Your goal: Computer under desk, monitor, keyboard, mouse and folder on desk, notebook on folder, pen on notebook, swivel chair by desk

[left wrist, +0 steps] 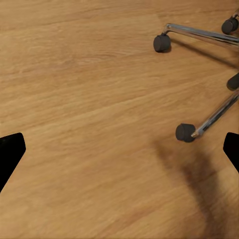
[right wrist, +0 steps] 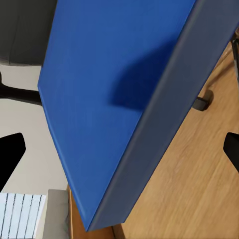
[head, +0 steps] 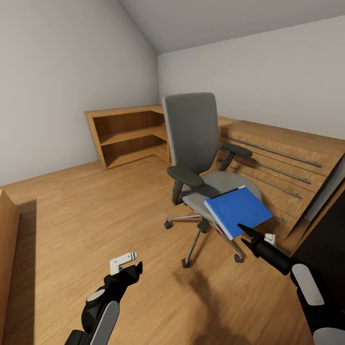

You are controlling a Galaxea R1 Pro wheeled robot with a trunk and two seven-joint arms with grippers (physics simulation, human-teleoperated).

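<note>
Folder (head: 238,211) lies on chair (head: 191,139) seat, overhanging front edge. Right gripper (head: 245,235) just below folder, fingers apart. Left gripper (head: 132,268) low beside chair, also spread.

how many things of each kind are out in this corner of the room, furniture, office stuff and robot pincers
Swivel chair: 1
Low wooden shelving unit: 1
Wooden drawer unit: 1
Blue folder, on the chair seat: 1
Robot pincers, left pincer and right pincer: 2
Total: 6
</note>
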